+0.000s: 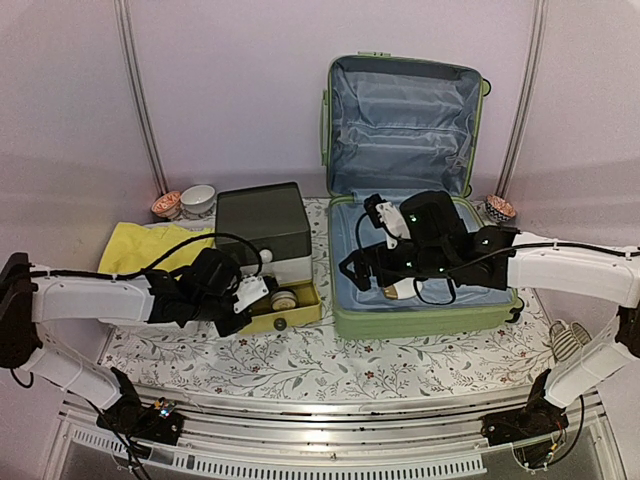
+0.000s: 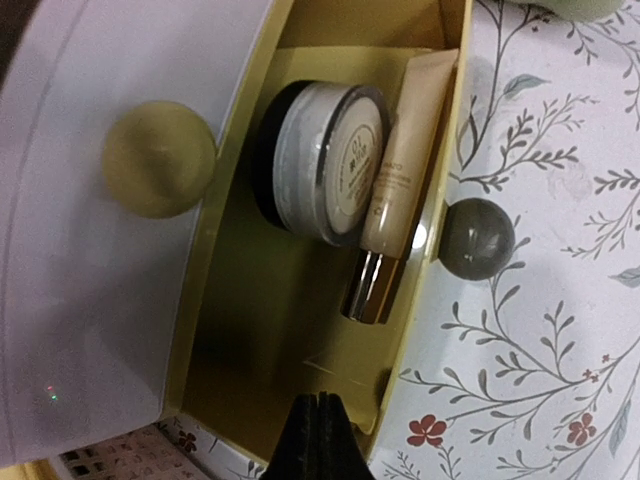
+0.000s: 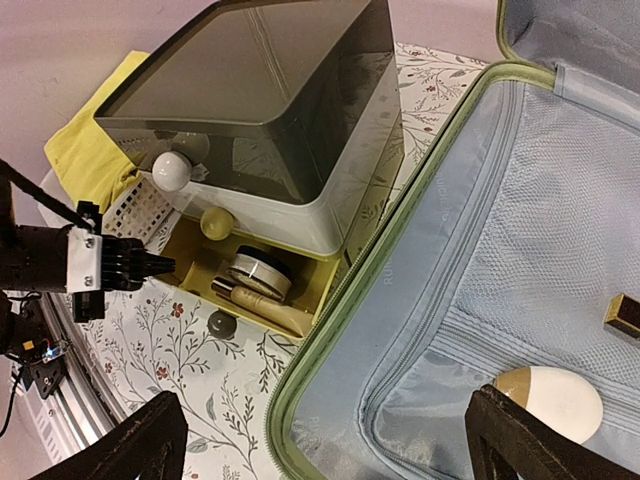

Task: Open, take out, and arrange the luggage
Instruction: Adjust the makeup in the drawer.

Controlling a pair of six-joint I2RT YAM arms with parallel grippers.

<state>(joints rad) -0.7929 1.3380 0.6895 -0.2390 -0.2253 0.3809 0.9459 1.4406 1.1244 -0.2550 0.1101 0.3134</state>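
Luggage (image 1: 430, 322): light-green hard-shell case, lying open on the counter (image 1: 300, 365), lid standing upright at the back, pale blue lining exposed. A white egg-shaped item (image 3: 550, 400) rests inside.
Right gripper (image 3: 330, 440): above the luggage's lower half, jaws spread wide, holding nothing.
Left gripper (image 2: 316, 440): left of the luggage, at the drawer box (image 1: 265, 225), fingers pressed together, empty.
Yellow drawer (image 2: 270, 340): pulled out, containing a jar (image 2: 325, 160) and a tube (image 2: 400, 170).

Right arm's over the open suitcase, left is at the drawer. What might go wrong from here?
The egg-shaped item lies loose in the suitcase; the open right tool might push it away or snag the mesh. The shut left tool sits at the drawer front and might knock it, jostling the jar and tube.
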